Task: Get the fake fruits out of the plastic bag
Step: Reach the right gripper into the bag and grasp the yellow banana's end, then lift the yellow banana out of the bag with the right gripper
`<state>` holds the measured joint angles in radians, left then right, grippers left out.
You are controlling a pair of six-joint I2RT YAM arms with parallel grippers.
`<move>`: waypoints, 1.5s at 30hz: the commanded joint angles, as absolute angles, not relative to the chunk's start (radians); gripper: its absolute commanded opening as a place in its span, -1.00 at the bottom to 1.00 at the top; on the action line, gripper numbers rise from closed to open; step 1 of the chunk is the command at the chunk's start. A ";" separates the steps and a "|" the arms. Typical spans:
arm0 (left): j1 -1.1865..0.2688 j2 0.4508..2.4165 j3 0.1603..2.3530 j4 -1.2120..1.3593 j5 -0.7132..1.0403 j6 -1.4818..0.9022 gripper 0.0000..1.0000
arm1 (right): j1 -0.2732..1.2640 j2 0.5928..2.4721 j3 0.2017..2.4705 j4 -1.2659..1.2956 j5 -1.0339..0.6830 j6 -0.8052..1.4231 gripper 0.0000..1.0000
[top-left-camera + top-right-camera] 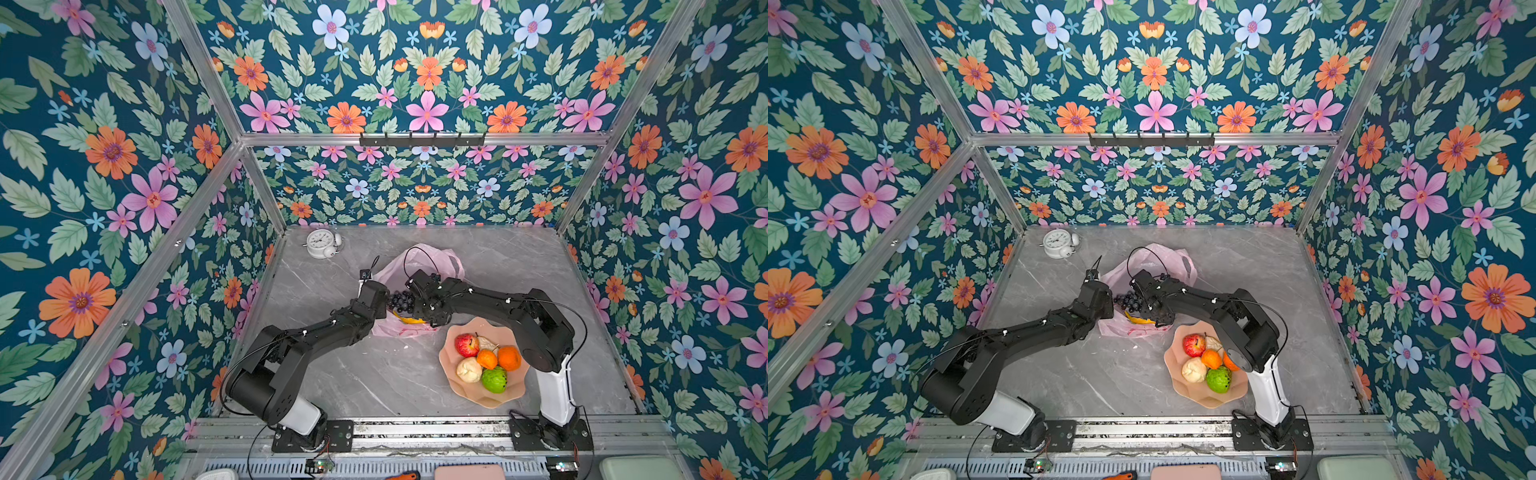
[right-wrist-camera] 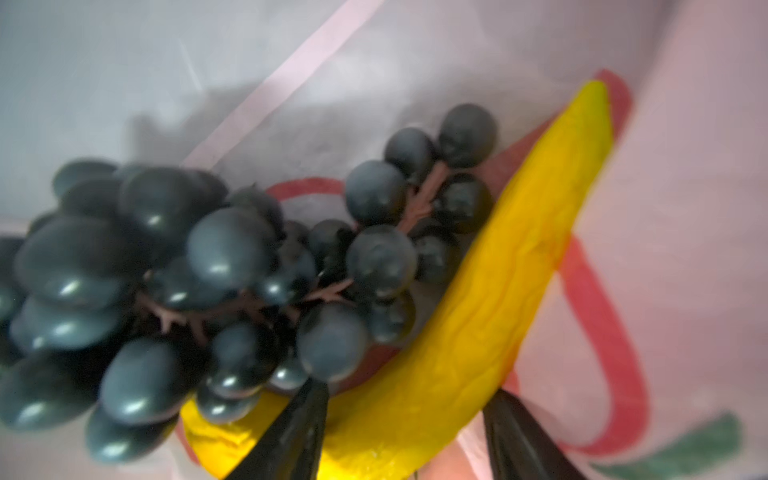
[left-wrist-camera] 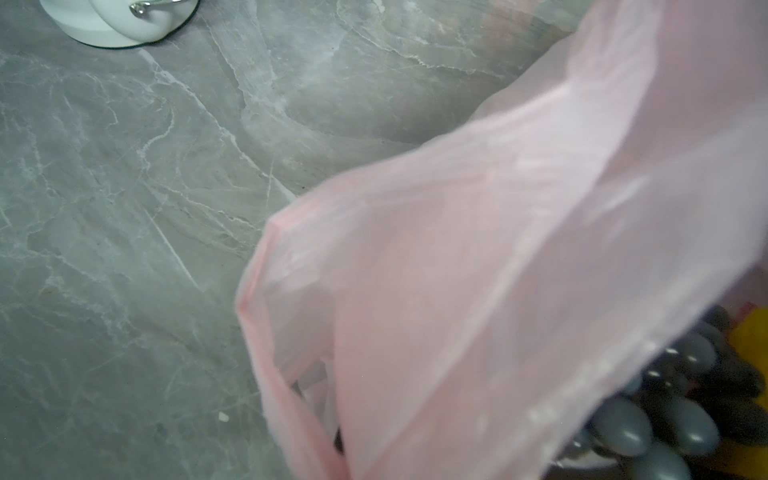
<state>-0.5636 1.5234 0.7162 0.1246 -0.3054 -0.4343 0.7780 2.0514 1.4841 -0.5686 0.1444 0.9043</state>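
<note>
The plastic bag [image 3: 478,291] is held open at its rim by the closed left gripper [image 1: 381,300] so that the banana [image 2: 519,270], lying inside against the grape bunch [image 2: 208,270], is straddled by the right gripper [image 2: 405,392], its jaws apart and not yet clamped.

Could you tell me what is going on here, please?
The robot is emptying the bag. The left gripper is shut on the bag's edge and appears to hold it open. The right gripper reaches inside, fingers either side of the banana beside the grapes, not clearly gripping yet. The bowl already holds the apple, two oranges, green fruit and cream pieces.
</note>
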 commanded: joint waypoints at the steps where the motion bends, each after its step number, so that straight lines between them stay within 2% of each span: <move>1: -0.563 1.520 0.714 0.144 -0.283 -0.413 -0.91 | 0.775 2.068 1.520 -0.609 0.184 0.866 0.11; 8: -0.605 1.510 0.718 0.153 -0.324 -0.386 -0.90 | 0.758 2.091 1.551 -0.628 0.226 0.842 -0.06; 14: -0.644 1.505 0.725 0.150 -0.374 -0.365 -0.89 | 0.747 2.122 1.572 -0.629 0.231 0.850 -0.06; 20: -0.655 1.507 0.729 0.149 -0.379 -0.364 -0.86 | 0.738 2.148 1.602 -0.644 0.228 0.848 0.05; 30: -0.661 1.508 0.731 0.147 -0.393 -0.363 -0.86 | 0.739 2.110 1.606 -0.615 0.242 0.839 -0.19; 45: -0.663 1.501 0.729 0.147 -0.391 -0.363 -0.85 | 0.733 2.163 1.628 -0.645 0.265 0.843 -0.14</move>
<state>-0.6636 1.5066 0.7235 0.1375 -0.3851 -0.3672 0.7364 2.1517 1.6192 -0.6159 0.2436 0.8417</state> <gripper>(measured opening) 0.071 0.433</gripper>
